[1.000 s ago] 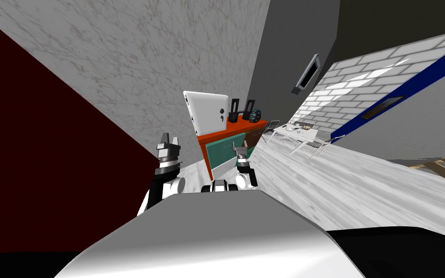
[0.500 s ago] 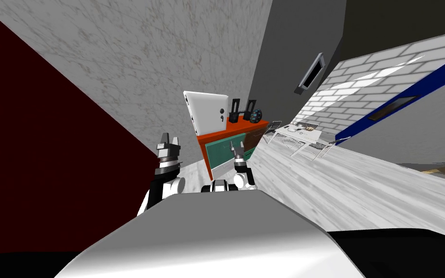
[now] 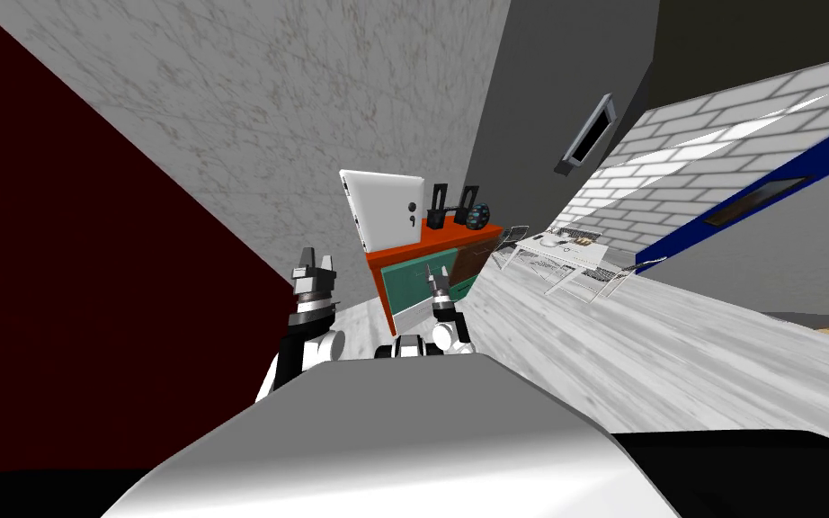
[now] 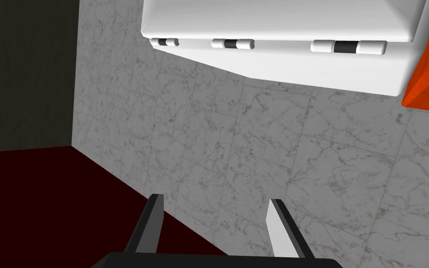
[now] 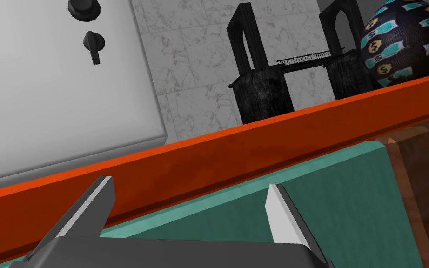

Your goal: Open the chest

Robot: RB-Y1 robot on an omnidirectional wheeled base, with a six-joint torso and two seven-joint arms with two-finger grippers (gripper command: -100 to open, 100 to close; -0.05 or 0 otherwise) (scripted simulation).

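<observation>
The safe (image 3: 386, 214) is a white box with a black knob and a black lever on its front. It stands on the orange chest (image 3: 440, 243) with teal and brown drawers, against the marbled wall. My right gripper (image 3: 430, 273) is open, raised in front of the chest's teal drawer. In its wrist view the fingers (image 5: 190, 186) point at the orange top edge (image 5: 255, 144), and the safe (image 5: 46, 93) is beyond and to one side. My left gripper (image 3: 314, 260) is open at the chest's left; from there the safe's hinged side (image 4: 278, 60) is visible beyond its fingers (image 4: 214, 201).
A black two-post ornament (image 5: 264, 88) and a patterned ball (image 5: 404, 42) stand on the chest beside the safe. A dark red wall (image 3: 89, 315) runs along my left. A white table with wire chairs (image 3: 566, 252) stands further right on the pale floor.
My right gripper has moved left across the chest's front. The head view has turned slightly. The left arm has held still.
</observation>
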